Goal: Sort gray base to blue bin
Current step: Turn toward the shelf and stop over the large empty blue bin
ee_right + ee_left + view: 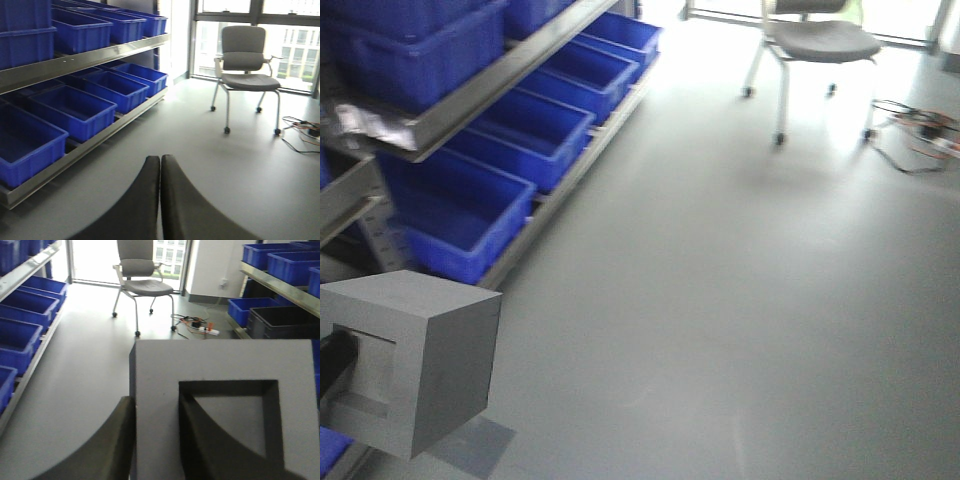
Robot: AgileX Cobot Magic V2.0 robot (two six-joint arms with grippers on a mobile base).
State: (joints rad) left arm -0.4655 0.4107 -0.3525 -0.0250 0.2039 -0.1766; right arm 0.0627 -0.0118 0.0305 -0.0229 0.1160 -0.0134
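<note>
My left gripper (156, 400) is shut on the gray base (225, 370), a matte gray cube with a square recess. One finger is outside its wall, the other inside the recess. The base also shows in the front view (415, 355) at the lower left, held above the floor. My right gripper (160, 159) is shut and empty, out over the gray floor. Several blue bins stand on a metal shelf at the left; the nearest one in the front view is a deep blue bin (460, 215), also seen in the right wrist view (70, 110).
A metal rack (470, 95) with two rows of blue bins runs along the left. A gray office chair (815, 45) stands at the back, with cables (920, 130) on the floor beside it. More blue bins (280, 257) and a black bin (280, 322) sit on the right.
</note>
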